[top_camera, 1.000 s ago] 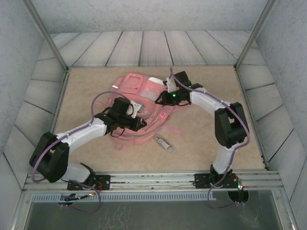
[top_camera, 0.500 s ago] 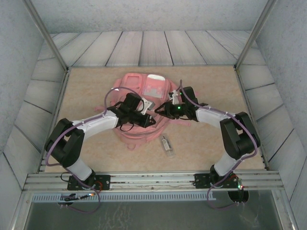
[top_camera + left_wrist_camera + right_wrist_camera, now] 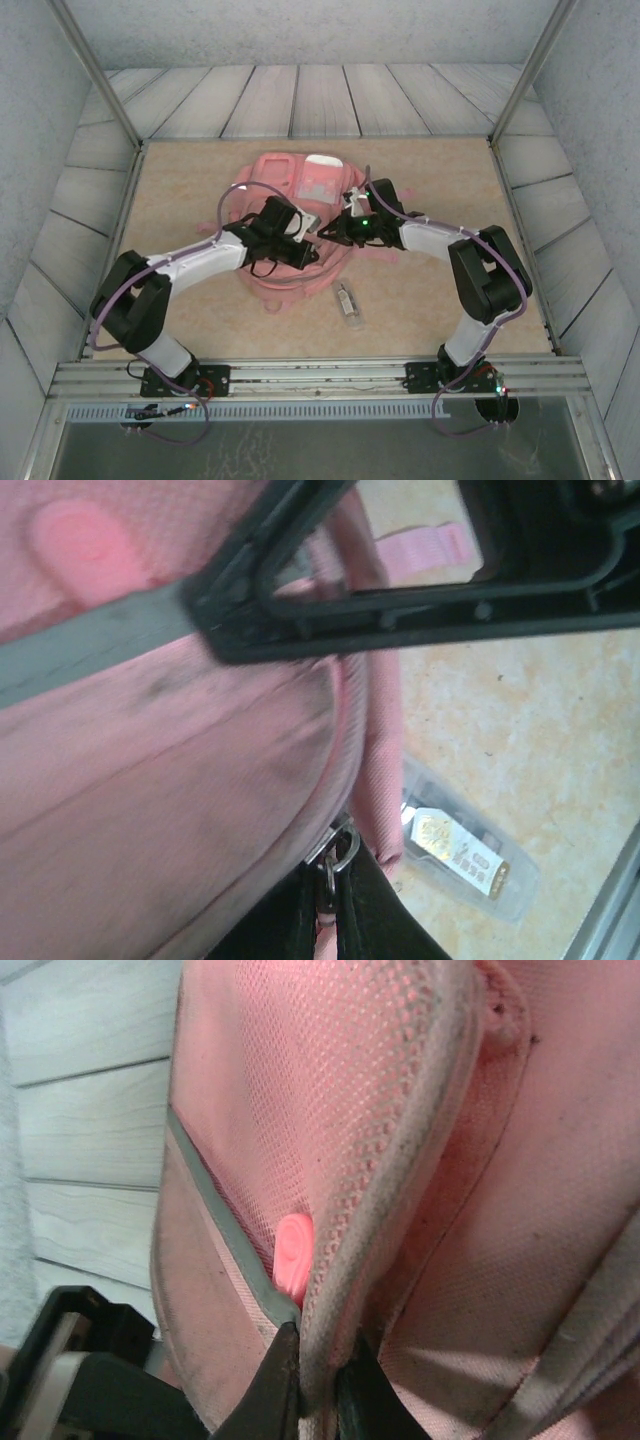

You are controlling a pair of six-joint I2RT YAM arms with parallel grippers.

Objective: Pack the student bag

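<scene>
1. The bag [image 3: 300, 182] is pink and slumped mid-table, a little toward 12 o'clock from centre.
2. The left gripper [image 3: 330, 908] is clenched on a zip pull [image 3: 338, 852] at the bag's seam.
3. The right gripper [image 3: 318, 1368] pinches the bag's pale piped edge [image 3: 400, 1160]. From above it sits at the bag's 3 o'clock side.
4. A clear packet [image 3: 348, 304] lies on the table [image 3: 440, 180] at the bag's 5 o'clock, just beside it.

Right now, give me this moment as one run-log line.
left gripper: shut on zipper pull | right gripper: shut on student bag edge | clear packet: on table, not yet packed
</scene>
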